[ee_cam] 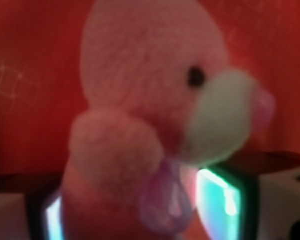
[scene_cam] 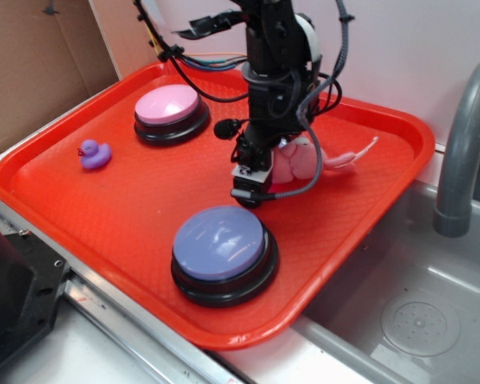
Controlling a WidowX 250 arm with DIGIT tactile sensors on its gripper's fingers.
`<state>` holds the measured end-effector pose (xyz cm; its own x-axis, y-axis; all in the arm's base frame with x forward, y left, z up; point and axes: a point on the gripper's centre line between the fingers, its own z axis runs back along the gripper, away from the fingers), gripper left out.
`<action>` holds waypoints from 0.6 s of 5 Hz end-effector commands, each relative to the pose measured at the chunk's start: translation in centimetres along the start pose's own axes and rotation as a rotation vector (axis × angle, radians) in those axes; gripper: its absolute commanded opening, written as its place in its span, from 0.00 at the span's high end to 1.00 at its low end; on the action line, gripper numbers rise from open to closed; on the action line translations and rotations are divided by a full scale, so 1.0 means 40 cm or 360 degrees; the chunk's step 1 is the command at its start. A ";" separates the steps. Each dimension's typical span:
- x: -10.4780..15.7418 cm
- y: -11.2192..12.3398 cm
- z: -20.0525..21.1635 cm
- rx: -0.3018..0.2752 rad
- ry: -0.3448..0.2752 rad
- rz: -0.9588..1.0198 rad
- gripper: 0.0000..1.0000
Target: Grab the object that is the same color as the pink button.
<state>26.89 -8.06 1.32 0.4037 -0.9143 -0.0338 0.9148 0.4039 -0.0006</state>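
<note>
The gripper (scene_cam: 260, 178) stands low over the middle of the red tray (scene_cam: 104, 200), its fingers down around the pink plush (scene_cam: 298, 162). In the exterior view the arm covers most of the plush; only part of its body, an ear and a thin pink strand show to the right. The wrist view is blurred and very close: the plush (ee_cam: 150, 125) fills it, one dark eye and the pale snout readable, its lower body sitting between the two pads (ee_cam: 225, 200) at the bottom edge. The jaws are partly closed about it, but whether they press it cannot be told. The pink button (scene_cam: 170, 112) sits at the tray's back left, a lavender button (scene_cam: 222, 250) at the front, a purple duck (scene_cam: 94, 154) far left. A sink (scene_cam: 416, 320) lies to the right, cut off.
</note>
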 end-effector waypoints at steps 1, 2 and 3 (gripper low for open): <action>-0.016 -0.074 -0.059 -0.0051 -0.0052 0.0179 1.00; -0.049 -0.096 0.019 0.0034 -0.0134 0.0490 1.00; -0.064 0.016 0.137 0.0118 -0.0214 0.0881 1.00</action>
<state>25.52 -4.74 4.91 0.8129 -0.5798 0.0549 0.5801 0.8145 0.0132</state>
